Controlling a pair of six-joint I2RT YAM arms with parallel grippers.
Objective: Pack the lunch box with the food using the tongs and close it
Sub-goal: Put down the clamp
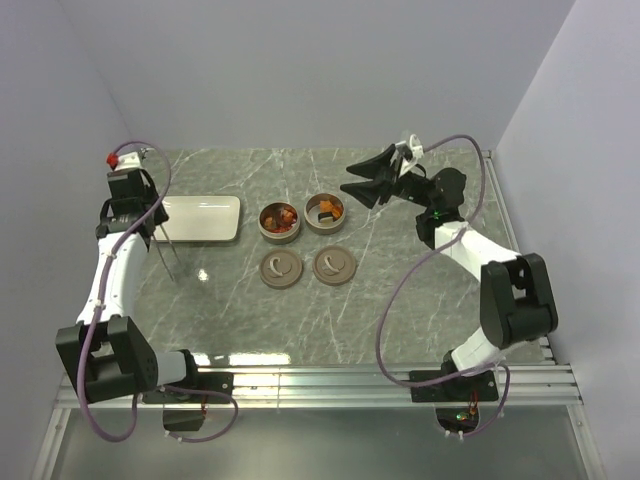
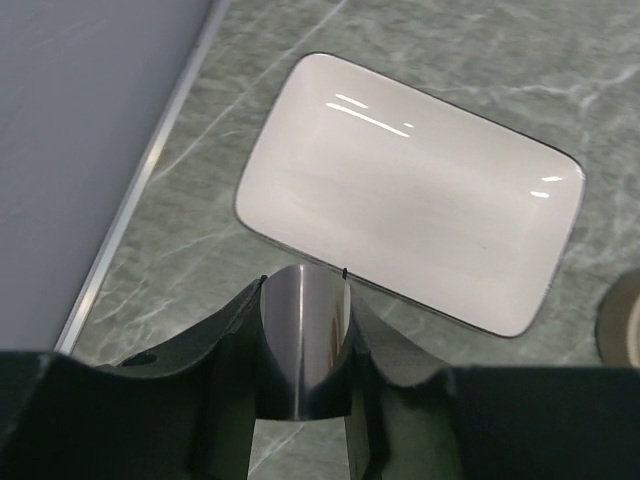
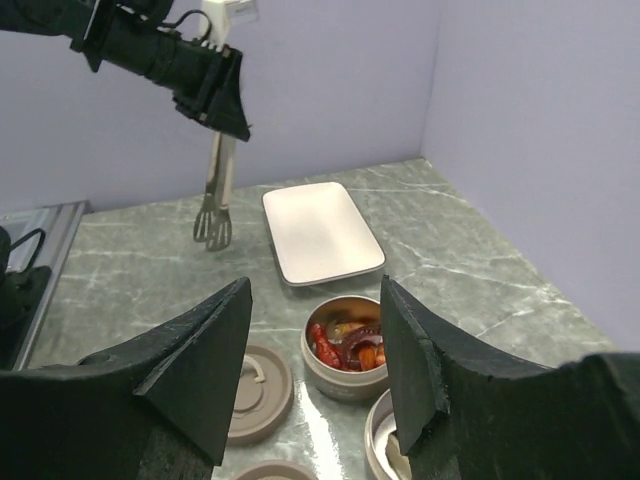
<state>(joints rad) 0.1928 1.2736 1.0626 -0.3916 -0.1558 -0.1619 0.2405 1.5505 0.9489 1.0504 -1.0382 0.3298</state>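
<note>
Obs: left gripper [image 2: 305, 288] pinched partway on the tongs [image 3: 215, 190] handle, tips hanging off the plate's 7 o'clock. Right gripper [image 3: 315, 300] wide apart, holding nothing. Food [image 1: 283, 216] sits in the two tins [image 1: 325, 213]; plate [image 1: 200, 218], at their 9 o'clock, looks bare. Lids [image 1: 280, 267] lie at 6 o'clock. Likely step: lidding. Park the tongs clear and seat each lid level. No legible markings.

Left wrist view: tongs [image 2: 305, 340] tips hidden; round object [image 2: 624, 325] cropped

Pale lilac walls [image 1: 300, 70] enclose a grey-green marbled table [image 1: 230, 320] edged by aluminium rails [image 1: 330, 385].
</note>
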